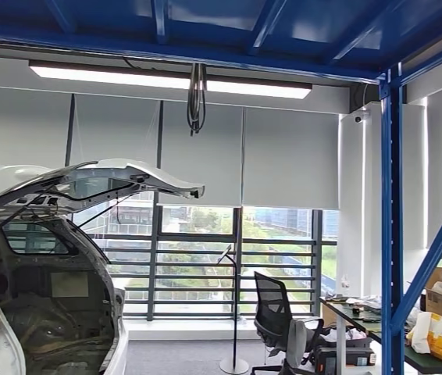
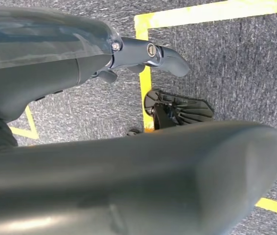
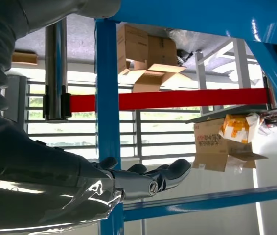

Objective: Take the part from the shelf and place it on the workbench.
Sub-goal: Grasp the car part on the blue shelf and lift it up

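Looking out from the head view, one white car [image 1: 41,258] is sitting with its hatch up, one black office chair [image 1: 275,316] near one cluttered desk [image 1: 354,312], and one blue upright is standing in the way. Left hand [image 2: 144,54] is hanging over carpet, holding nothing. Right hand [image 3: 148,178] is stretching out flat, fingers together, empty. Can't tell where the part is.

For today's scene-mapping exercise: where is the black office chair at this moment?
In the head view, the black office chair stands low and right of centre, before the railed window, between the floor lamp and the cluttered desk.
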Controlling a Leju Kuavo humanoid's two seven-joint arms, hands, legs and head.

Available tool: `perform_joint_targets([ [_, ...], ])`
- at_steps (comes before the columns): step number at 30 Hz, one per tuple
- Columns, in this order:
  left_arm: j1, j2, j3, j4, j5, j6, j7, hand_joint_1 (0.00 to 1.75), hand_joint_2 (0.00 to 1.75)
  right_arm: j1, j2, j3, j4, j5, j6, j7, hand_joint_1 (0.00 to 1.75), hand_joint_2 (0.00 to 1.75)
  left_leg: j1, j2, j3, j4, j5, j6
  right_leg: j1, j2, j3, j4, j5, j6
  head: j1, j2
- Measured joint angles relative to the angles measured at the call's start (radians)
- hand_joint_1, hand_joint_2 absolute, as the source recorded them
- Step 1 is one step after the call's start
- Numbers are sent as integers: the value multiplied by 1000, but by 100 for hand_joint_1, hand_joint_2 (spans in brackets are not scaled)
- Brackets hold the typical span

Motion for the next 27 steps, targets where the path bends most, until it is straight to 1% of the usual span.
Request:
perform_joint_targets([
  [4, 0, 0, -4, 0, -5, 0, 1, 0, 0, -21, 0, 11, 36, -14, 15, -3, 0, 175, 0, 0, 0, 0, 0, 0, 0, 0, 0, 0, 0, 0, 0, 0],
  [10, -1, 0, -9, 0, -17, 0, 4, 0, 0, -73, 2, 39, 133, -40, 29, -9, 0, 175, 0, 0, 0, 0, 0, 0, 0, 0, 0, 0, 0, 0, 0, 0],
  [15, -2, 0, -12, 0, -19, 1, 5, 0, 0, -109, 14, 67, 211, -72, 49, -29, 0, 175, 0, 0, 0, 0, 0, 0, 0, 0, 1, 0, 0, 0, 0, 0],
  [19, -3, 0, -12, 0, -17, 4, 10, 0, 0, -133, 30, 98, 260, -118, 82, -64, 0, 175, 0, 0, 0, 0, 0, 0, 0, 0, 0, 0, 0, 0, 0, 0],
  [23, -5, 0, -12, 0, -17, 6, 11, 0, 0, -156, 42, 143, 309, -153, 93, -69, 0, 175, 1, -1, 0, 0, 0, 0, 1, -1, 0, 0, 0, 0, 0, 0],
  [27, -4, 0, -12, 0, -17, 6, 11, 0, 0, -170, 44, 166, 336, -165, 93, -69, 0, 175, 1, -1, 0, 0, 0, 0, 1, -1, 1, 1, 0, 0, 0, 0],
])
